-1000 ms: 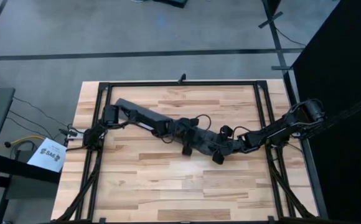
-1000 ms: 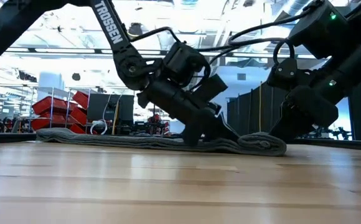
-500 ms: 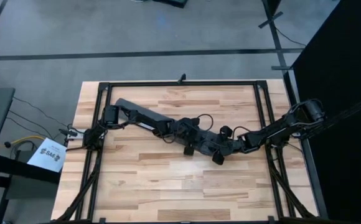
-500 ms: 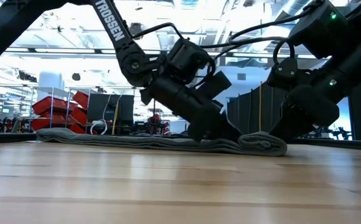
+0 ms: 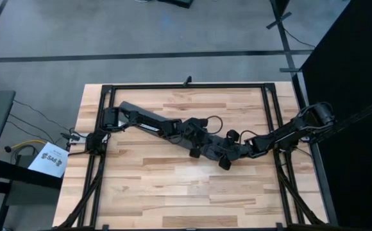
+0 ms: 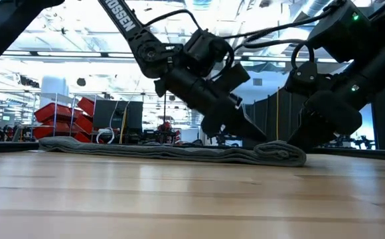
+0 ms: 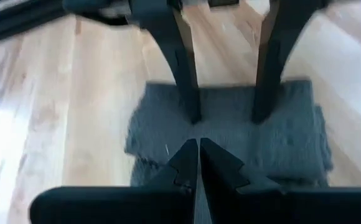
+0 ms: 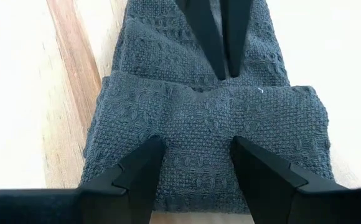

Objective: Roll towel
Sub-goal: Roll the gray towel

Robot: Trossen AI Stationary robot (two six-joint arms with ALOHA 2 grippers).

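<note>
Over the previous second the left tool (image 6: 262, 137) had lifted and slid toward 3 o'clock along the towel (image 6: 179, 152), its fingers pinched fully together on nothing, their tips poised at the edge of the first turn. The dark grey towel lay as a long flat strip across the middle of the bench (image 5: 173, 186), running from about 10 o'clock down to a short rolled end at roughly 4 o'clock. There the right tool (image 8: 193, 163) pressed down on that roll, fingers spread partly apart, gripping no cloth.

To roll well, the right tool would probably need to keep the fold pinned squarely while the left tool tucked the loose strip tight against it, turning evenly so neither edge ran ahead and the roll did not cone.

White lettering on the left arm read "TROSSEN", partly cut off. A paper sheet (image 5: 50, 158) off the bench at 9 o'clock bore print that seemed to read "SAG".
</note>
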